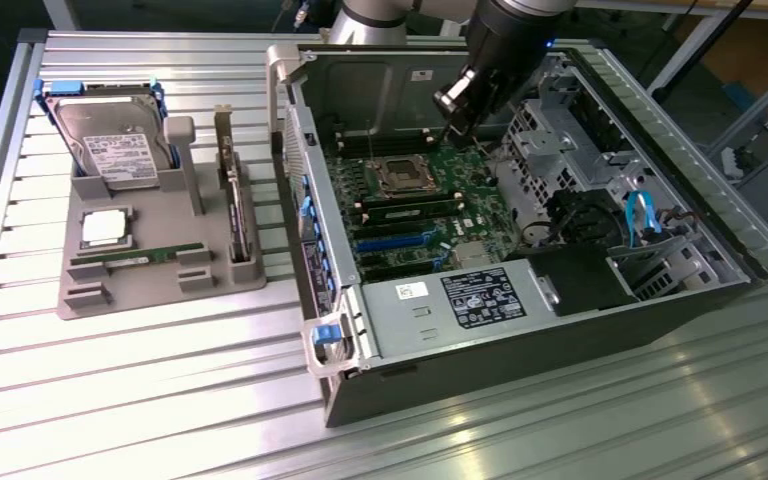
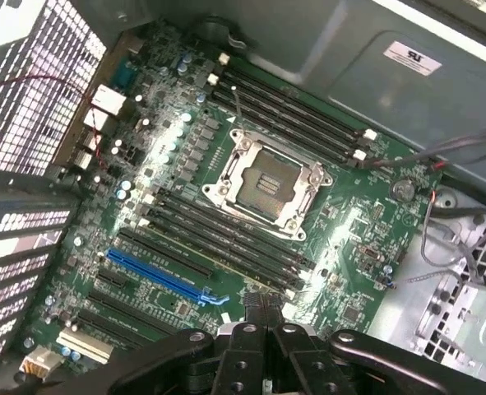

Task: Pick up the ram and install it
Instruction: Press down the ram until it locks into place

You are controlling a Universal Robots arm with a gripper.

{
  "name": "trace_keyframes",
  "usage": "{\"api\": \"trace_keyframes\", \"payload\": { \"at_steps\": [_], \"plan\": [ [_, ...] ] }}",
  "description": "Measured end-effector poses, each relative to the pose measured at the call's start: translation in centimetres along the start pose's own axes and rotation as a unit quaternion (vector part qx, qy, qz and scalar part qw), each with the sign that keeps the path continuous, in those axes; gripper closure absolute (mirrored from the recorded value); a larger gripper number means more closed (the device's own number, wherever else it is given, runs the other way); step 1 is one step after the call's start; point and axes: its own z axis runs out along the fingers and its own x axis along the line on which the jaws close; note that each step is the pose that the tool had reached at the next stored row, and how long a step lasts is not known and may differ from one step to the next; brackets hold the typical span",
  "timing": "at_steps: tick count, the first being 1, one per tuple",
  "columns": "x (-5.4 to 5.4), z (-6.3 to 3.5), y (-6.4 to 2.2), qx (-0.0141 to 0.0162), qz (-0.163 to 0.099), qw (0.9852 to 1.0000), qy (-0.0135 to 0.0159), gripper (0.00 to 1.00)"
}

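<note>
The ram (image 1: pixel 136 257) lies flat in a slot of the gray holder (image 1: pixel 157 290) on the tabletop (image 1: pixel 131 400), well apart from the end effector (image 1: pixel 462 125), toward the exterior view's left. A hard drive (image 1: pixel 107 140) and a square silver chip (image 1: pixel 104 228) sit in the same holder. The end effector hangs inside the open computer case (image 1: pixel 518 330) with its fingers (image 2: pixel 263 317) together and nothing between them, over the green motherboard (image 2: pixel 185 206), close to the empty processor socket (image 2: pixel 266 181) and the dark memory slots (image 2: pixel 226 239).
</note>
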Motion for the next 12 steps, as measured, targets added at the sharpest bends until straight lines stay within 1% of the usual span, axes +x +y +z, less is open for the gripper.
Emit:
{"api": "trace_keyframes", "payload": {
  "at_steps": [3,6,12],
  "plan": [
    [0.0,0.01,0.0,0.0011,0.023,0.9997,-0.0011,0.9],
    [0.0,0.03,0.0,0.0023,0.05,0.9988,-0.0025,0.9],
    [0.0,0.04,0.0,0.0033,0.072,0.9974,-0.0036,0.9]
  ]
}}
